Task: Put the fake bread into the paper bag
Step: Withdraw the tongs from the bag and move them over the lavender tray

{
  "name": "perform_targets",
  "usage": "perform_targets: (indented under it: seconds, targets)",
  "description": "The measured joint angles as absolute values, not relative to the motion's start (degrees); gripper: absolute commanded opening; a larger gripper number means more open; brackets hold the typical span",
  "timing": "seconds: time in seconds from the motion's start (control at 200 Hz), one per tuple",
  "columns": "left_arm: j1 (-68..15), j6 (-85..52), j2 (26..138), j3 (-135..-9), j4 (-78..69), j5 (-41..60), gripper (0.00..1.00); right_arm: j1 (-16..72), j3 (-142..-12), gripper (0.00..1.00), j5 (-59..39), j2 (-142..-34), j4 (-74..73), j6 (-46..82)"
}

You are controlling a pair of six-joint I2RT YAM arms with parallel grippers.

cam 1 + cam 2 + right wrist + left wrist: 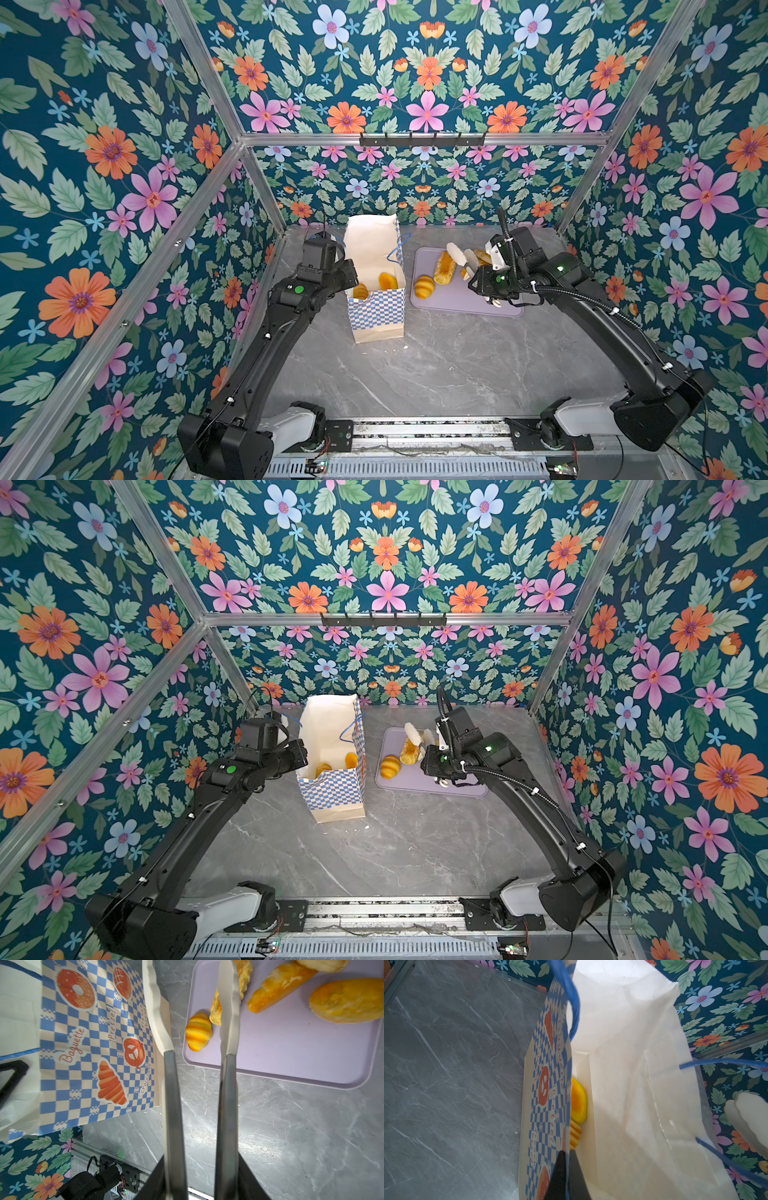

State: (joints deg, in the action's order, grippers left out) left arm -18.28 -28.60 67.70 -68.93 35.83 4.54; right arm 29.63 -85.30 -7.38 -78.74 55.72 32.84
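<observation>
— Can you see all the bread (578, 1101) in the paper bag (548, 1076)?
— No, the bag's wall hides half. On the tray (453, 301), the tongs (455, 253) cover part of one loaf (482, 257).

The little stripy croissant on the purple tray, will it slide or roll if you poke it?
The croissant looks glossy, so it is probably slippery. Its rounded back and pointed ends suggest it might rock or spin on the smooth tray rather than roll far. Its ridges may give the tongs some grip.
</observation>
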Motion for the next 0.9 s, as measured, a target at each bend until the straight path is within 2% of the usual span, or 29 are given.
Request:
perform_targets:
  seconds: [0.9]
  targets:
    - [-18.3, -28.6, 67.6, -68.7, 35.8, 4.5, 0.05, 23.9, -71.1, 0.41, -12.5, -81.3, 44.8, 35.8]
